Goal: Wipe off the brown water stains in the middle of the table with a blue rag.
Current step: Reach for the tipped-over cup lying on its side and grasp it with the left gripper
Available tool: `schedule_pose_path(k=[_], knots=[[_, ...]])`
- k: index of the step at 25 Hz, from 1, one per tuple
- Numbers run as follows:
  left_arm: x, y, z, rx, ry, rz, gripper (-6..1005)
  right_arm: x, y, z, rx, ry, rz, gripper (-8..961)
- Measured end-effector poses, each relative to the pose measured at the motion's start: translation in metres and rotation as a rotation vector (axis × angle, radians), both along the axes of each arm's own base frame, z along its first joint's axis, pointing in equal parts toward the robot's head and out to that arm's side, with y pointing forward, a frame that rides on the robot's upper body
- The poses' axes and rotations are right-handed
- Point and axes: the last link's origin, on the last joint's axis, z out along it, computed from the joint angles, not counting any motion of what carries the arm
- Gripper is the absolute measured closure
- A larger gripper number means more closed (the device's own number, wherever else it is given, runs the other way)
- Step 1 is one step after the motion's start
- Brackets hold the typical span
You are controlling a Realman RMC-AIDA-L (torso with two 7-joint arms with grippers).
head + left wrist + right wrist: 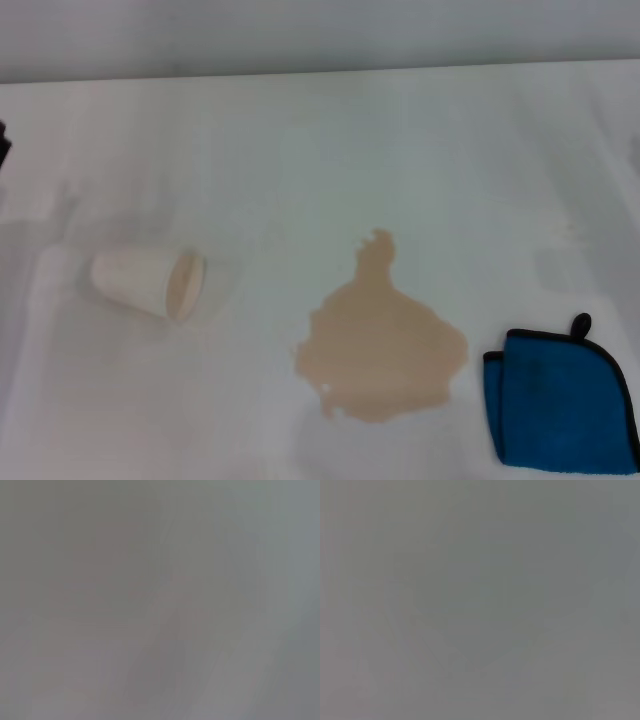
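The brown water stains (pixel 383 350) form one tan puddle with a narrow neck pointing away from me, in the middle of the white table (pixel 320 150) in the head view. The blue rag (pixel 560 400) lies folded flat just right of the puddle, near the table's front right corner, its black loop toward the far side. Neither gripper shows in the head view. Only a dark sliver (pixel 3 143) sits at the far left edge, and I cannot tell what it is. Both wrist views give plain grey with nothing recognisable.
A pale paper cup (pixel 150 283) lies on its side left of the puddle, its mouth facing the stain. The table's far edge (pixel 320 72) runs across the top, with a grey wall behind it.
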Motion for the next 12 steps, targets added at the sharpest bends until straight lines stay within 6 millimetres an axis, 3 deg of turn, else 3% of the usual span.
schedule_pose_path(k=[6,12], knots=[[0.012,0.021,0.041,-0.083,-0.087,-0.213,109,-0.003,0.004,0.003,0.006,-0.003,0.014,157],[0.027,0.036,0.066,-0.337,0.138,-0.402,108,-0.010,0.012,0.007,0.013,-0.007,0.042,158]])
